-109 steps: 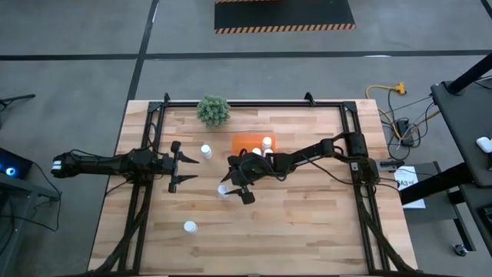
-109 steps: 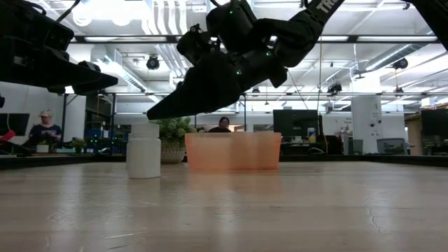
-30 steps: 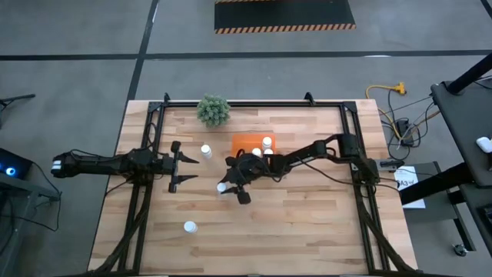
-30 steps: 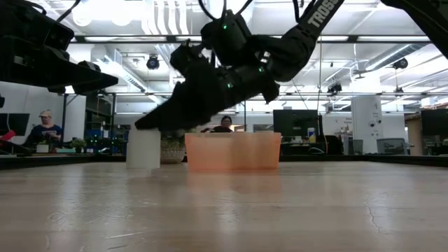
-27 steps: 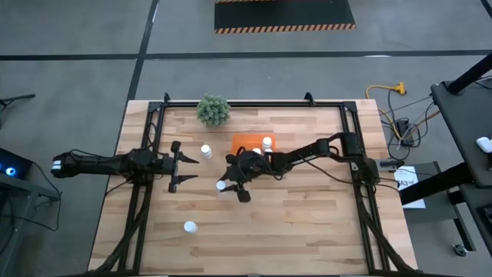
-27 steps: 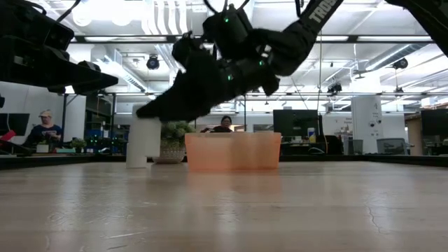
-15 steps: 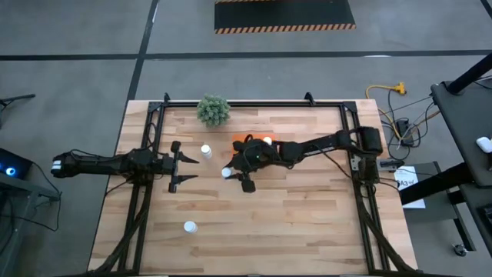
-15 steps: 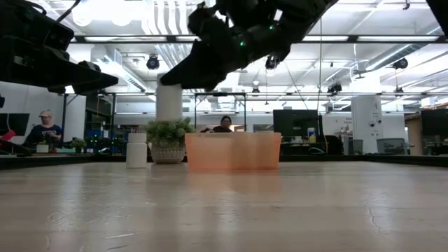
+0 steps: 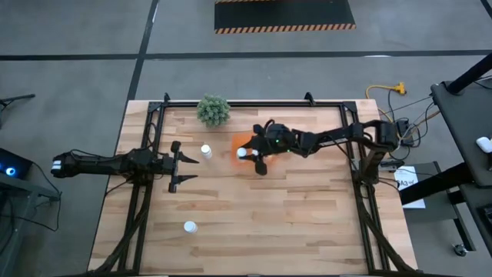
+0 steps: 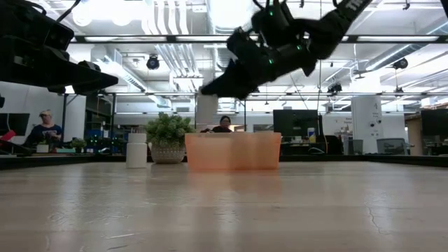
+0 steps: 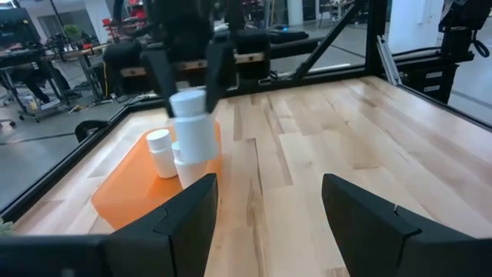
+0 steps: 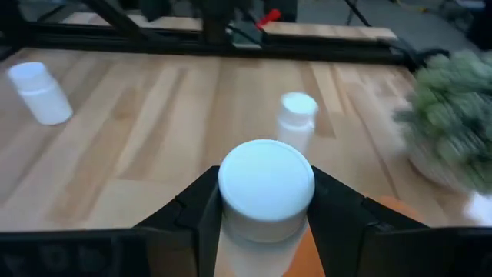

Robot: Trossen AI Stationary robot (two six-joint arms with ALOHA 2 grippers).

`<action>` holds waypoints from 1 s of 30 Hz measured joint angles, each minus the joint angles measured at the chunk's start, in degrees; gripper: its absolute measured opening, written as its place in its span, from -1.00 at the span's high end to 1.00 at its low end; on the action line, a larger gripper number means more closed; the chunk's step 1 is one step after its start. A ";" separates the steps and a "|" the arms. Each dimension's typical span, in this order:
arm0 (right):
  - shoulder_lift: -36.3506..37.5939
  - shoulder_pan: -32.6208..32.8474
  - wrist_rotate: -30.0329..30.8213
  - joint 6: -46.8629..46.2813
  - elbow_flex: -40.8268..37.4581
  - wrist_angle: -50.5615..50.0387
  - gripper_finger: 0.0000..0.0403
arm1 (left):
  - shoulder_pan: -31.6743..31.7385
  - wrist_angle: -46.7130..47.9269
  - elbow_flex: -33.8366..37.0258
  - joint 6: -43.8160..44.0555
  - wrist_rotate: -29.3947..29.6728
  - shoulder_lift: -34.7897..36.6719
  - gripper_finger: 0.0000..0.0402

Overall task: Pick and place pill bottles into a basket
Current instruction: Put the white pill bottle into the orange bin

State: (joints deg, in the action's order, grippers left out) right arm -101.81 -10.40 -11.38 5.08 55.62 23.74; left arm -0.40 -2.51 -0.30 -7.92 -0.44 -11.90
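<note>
Wooden table [image 9: 292, 208], grey floor [image 9: 69, 85]

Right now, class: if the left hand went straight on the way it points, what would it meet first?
Probably the bottle held by the right hand over the basket. The left hand points across bare table toward it, though depth is hard to judge.

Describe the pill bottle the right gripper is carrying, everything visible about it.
The held pill bottle is a small white cylinder with a smooth round white cap, plastic by its look. It hangs upright, off the table, clamped between the fingers of the right gripper, which press on its sides below the cap. It is at the orange basket, above the end nearer the left arm, while two other bottles stand toward the other end.
</note>
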 joint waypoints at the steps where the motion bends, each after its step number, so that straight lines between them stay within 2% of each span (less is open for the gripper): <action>1: 0.20 -0.66 -0.01 -0.34 -0.56 0.06 0.28 | 0.02 0.05 0.00 0.00 -0.05 0.02 -0.08; 15: 1.19 -7.28 -0.26 0.87 -2.98 0.91 0.28 | 0.00 0.01 0.00 -0.02 -0.05 -0.07 -0.08; 20: 1.19 -9.34 -0.70 -0.03 -6.07 5.95 0.28 | 0.01 0.02 0.01 -0.02 -0.04 0.01 -0.08; 30: 1.19 -10.21 -1.12 -0.48 -8.83 6.88 0.28 | 0.00 -0.01 0.00 -0.01 -0.05 0.02 -0.08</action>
State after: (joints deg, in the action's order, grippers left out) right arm -100.62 -20.61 -12.50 4.60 46.79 30.62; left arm -0.40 -2.52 -0.30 -7.93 -0.49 -11.89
